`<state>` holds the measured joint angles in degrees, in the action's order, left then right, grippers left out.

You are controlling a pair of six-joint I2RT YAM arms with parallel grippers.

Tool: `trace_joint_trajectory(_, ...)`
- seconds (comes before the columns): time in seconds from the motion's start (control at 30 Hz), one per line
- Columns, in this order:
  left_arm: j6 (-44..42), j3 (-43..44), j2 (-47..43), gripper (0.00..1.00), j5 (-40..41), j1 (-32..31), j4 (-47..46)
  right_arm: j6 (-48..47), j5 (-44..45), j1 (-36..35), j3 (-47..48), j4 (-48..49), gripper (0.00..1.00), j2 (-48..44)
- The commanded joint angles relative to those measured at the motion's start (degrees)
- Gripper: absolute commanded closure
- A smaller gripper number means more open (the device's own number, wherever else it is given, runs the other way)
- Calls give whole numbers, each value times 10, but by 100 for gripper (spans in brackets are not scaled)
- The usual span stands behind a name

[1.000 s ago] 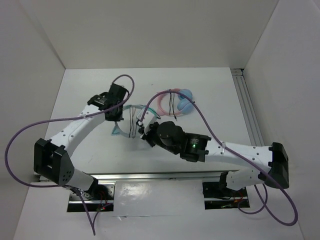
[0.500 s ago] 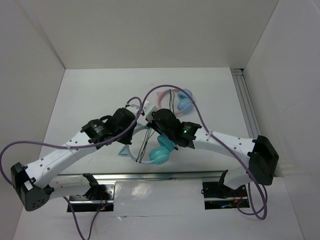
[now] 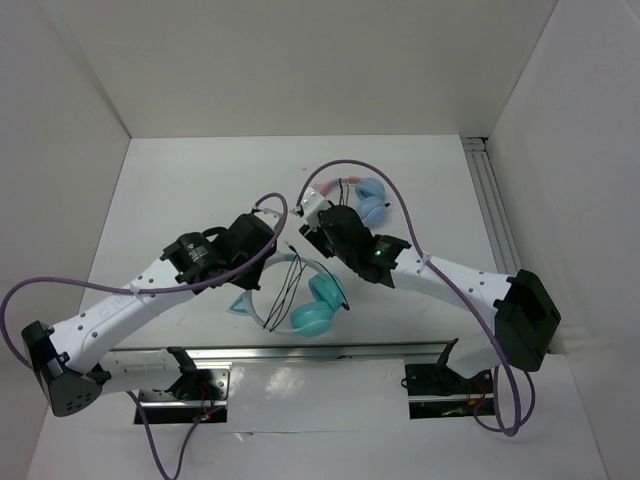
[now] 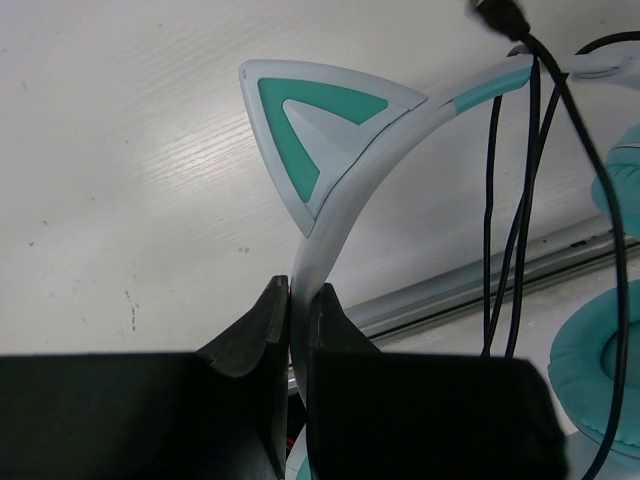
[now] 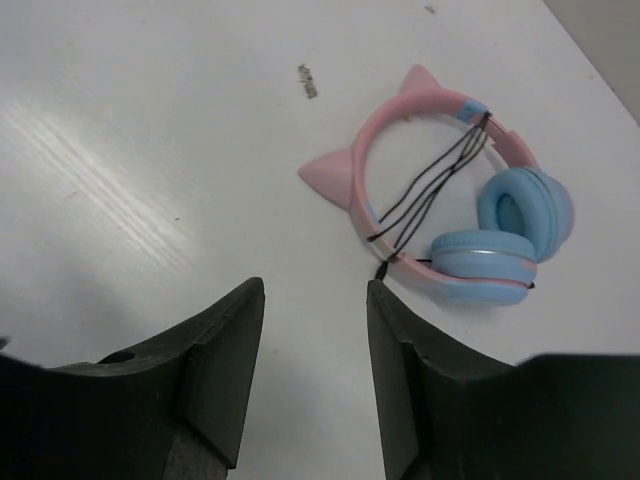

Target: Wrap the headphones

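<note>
The headphones (image 3: 318, 305) have teal ear cups, a pale headband and cat ears, and are held up above the table's front part. The thin black cable (image 3: 286, 285) crosses the band in loops. My left gripper (image 3: 258, 272) is shut on the headband (image 4: 335, 215), just below a cat ear (image 4: 315, 125). The cable (image 4: 522, 200) and an ear cup (image 4: 600, 385) show at the right of the left wrist view. My right gripper (image 3: 316, 216) is open and empty (image 5: 315, 290) above bare table, beyond the teal pair.
A pink-banded pair with light blue ear cups (image 3: 362, 198) lies behind the right gripper and also shows in the right wrist view (image 5: 450, 190), its cable wound across the band. A metal rail (image 3: 300, 352) runs along the near edge.
My right gripper has drawn back from the teal headphones toward the pink pair. My left gripper still holds the headband, and the headphones have shifted slightly.
</note>
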<state>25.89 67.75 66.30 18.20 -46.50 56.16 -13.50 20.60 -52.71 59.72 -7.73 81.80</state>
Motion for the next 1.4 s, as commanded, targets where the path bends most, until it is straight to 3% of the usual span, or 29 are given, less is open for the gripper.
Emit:
trace_joint_trajectory(0.0, 10, 34, -3, 100, -42, -6, -27, 3, 26, 31, 8, 32, 47, -9)
trace_joint_trajectory(0.07, 10, 40, 4, 100, -42, 0, -27, 10, 26, 38, 8, 32, 31, -2)
trace_joint_trajectory(0.1, 10, 47, 4, 100, -42, 7, -27, 17, 31, 52, 8, 32, 12, 5)
trace_joint_trajectory(0.37, 10, 57, 15, 100, -54, 79, -27, 62, 114, 76, 34, 25, 6, 5)
trace_joint_trajectory(0.47, 10, 44, 9, 100, -45, 116, -33, 119, 177, 87, 55, -7, 0, -2)
trace_joint_trajectory(0.57, 0, 27, -3, 100, -38, 153, -59, 158, 186, 92, 75, -55, 0, -28)
trace_joint_trajectory(0.83, -43, 13, 5, 100, -69, 213, -98, 200, 41, 92, 46, -102, 0, -132)
trace_joint_trajectory(0.93, -48, 27, 40, 100, -79, 237, -110, 217, 36, 86, 41, -122, 0, -159)
trace_joint_trajectory(1.03, -53, 41, 78, 100, -138, 249, -122, 217, 21, 74, 36, -128, 0, -180)
trace_joint_trajectory(1.37, -53, 116, 165, 100, -130, 265, -117, 217, 5, 50, 30, -142, 0, -210)
